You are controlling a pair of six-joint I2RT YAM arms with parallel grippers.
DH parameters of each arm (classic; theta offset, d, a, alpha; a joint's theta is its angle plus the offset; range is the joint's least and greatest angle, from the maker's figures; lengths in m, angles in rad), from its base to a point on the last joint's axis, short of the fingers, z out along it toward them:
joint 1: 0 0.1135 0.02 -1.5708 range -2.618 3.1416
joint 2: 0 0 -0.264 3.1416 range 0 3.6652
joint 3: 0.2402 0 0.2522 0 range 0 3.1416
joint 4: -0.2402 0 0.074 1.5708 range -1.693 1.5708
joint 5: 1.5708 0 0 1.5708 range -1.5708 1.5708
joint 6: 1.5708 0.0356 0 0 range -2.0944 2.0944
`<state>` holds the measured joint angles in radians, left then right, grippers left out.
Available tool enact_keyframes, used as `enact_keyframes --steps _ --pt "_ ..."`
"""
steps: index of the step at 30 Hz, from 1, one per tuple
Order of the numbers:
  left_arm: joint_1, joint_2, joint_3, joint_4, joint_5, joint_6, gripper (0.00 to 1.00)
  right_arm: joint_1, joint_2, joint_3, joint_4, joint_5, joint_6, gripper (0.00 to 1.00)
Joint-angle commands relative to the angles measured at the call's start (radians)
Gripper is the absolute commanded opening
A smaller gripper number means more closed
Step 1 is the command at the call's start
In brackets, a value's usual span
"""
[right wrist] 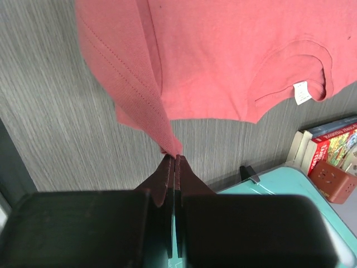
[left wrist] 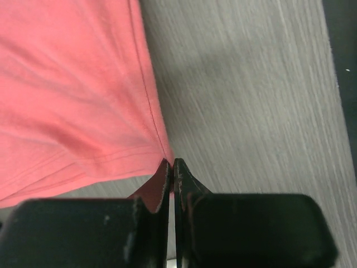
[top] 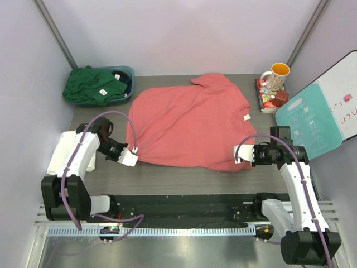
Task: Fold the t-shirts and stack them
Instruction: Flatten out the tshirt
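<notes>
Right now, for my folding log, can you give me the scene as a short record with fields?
shirt in work: coral-red t-shirt, spread out on the table, neck label toward the right
left gripper: shut on the shirt's near-left corner
right gripper: shut on the shirt's near-right edge
waiting: dark green t-shirt, bunched in the teal tub
far right: mug on books

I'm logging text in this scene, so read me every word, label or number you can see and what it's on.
Nothing reads clearly enough to quote.
Whiteboard: red handwriting, illegible.
Books: cover print too small.
Mug: pattern blurred.
Neck label on the coral-red t-shirt: too small.
Label on the dark green t-shirt: too small.
</notes>
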<state>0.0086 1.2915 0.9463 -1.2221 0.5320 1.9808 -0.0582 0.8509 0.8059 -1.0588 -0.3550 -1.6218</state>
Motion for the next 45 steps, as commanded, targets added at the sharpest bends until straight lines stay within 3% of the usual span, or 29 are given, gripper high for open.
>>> enact_keyframes --steps 1,2,4,8,9,11,14,17,29,38,45 --pt "0.002 -0.046 0.077 0.086 0.107 0.115 0.00 0.003 -0.013 0.039 0.142 0.031 0.069 0.01" --pt "0.001 -0.055 0.091 0.289 0.147 0.017 0.00 0.003 -0.009 0.056 0.298 0.050 0.154 0.01" --pt "-0.034 -0.048 0.153 0.498 0.158 -0.222 0.00 0.000 0.049 0.100 0.437 0.129 0.227 0.01" --pt "-0.053 0.052 0.336 0.965 0.051 -0.512 0.00 -0.006 0.201 0.339 0.807 0.322 0.390 0.01" --pt "-0.053 0.074 0.404 1.157 0.018 -0.575 0.00 -0.012 0.223 0.373 0.868 0.350 0.411 0.01" --pt "-0.053 0.146 0.483 1.268 -0.053 -0.649 0.00 -0.038 0.269 0.488 0.986 0.410 0.424 0.01" --pt "-0.048 0.206 0.642 1.341 -0.049 -0.652 0.00 -0.061 0.310 0.634 1.051 0.455 0.430 0.01" --pt "-0.048 0.232 0.699 1.444 -0.015 -0.651 0.00 -0.075 0.321 0.748 1.112 0.496 0.418 0.01" --pt "-0.059 0.170 0.758 1.743 0.039 -0.585 0.00 -0.078 0.244 0.981 1.226 0.502 0.284 0.01" --pt "-0.048 0.129 0.793 1.689 0.063 -0.594 0.00 -0.078 0.246 0.964 1.295 0.505 0.227 0.01" --pt "-0.012 0.222 0.787 1.575 0.152 -0.444 0.00 -0.077 0.318 0.833 1.407 0.495 0.220 0.01"
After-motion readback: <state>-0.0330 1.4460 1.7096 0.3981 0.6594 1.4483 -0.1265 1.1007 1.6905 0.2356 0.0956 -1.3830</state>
